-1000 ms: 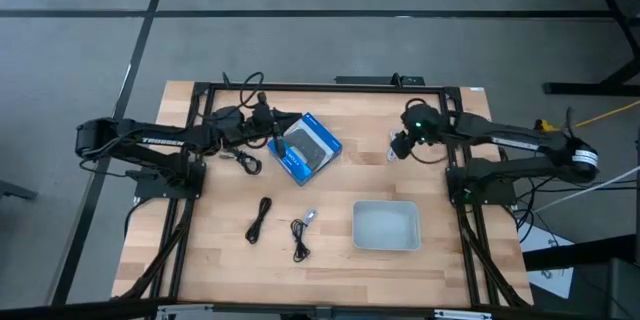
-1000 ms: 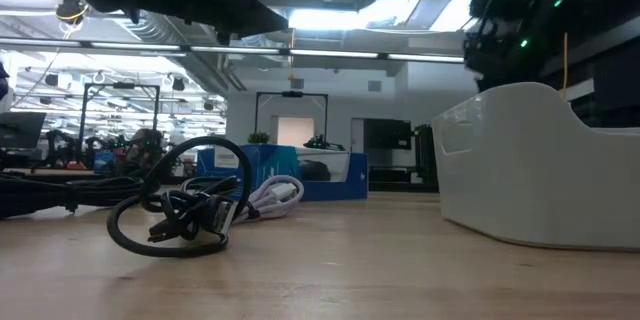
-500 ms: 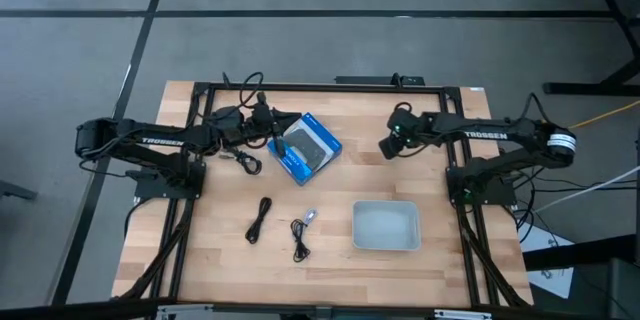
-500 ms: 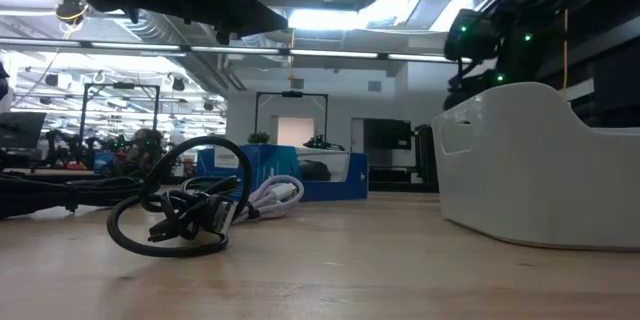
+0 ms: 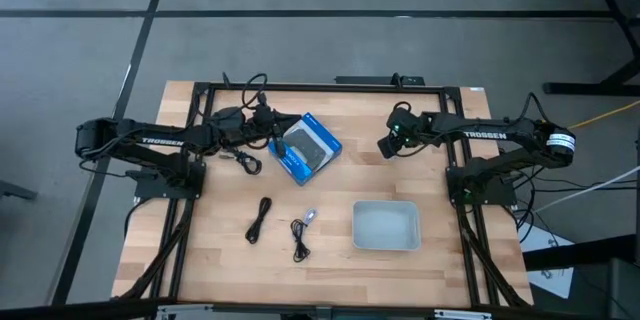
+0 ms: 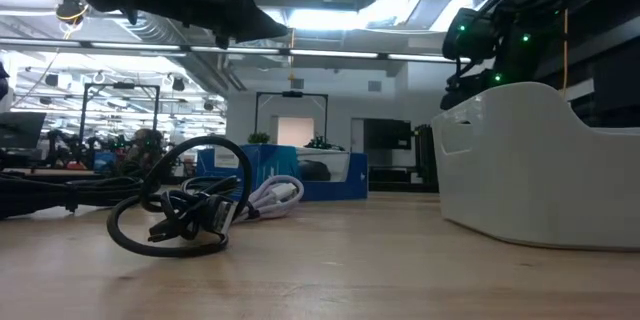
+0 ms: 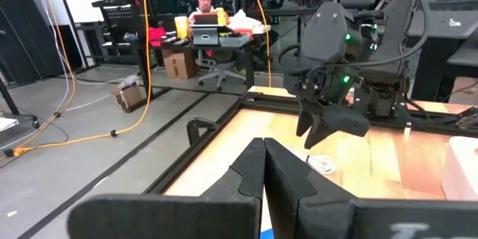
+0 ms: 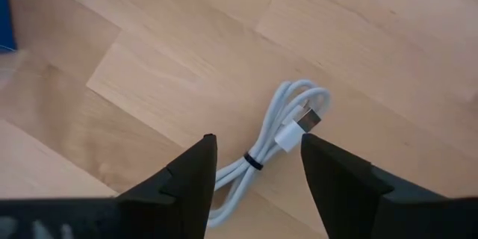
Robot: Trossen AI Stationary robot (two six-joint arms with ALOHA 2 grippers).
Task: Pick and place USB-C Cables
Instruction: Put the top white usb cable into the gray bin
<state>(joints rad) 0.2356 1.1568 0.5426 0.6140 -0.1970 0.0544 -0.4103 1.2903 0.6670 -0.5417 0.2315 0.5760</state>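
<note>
You have the wooden table carrying everything. Right of centre, toward the front, sits the white bin; toward the back, left of centre, lies the blue-and-black box.

Your left gripper hangs over the back-left part of the table beside that box, its two fingers pressed together with nothing between them.

Your right gripper hovers over the back-right part of the table, fingers spread, directly above a white USB-C cable lying on the wood between them, apart from both.

The other USB-C cables lie on the table: one black bundle near the left edge beside the left arm, one black cable toward the front left, and one black coil with a whitish end just right of it, left of the bin.
</note>
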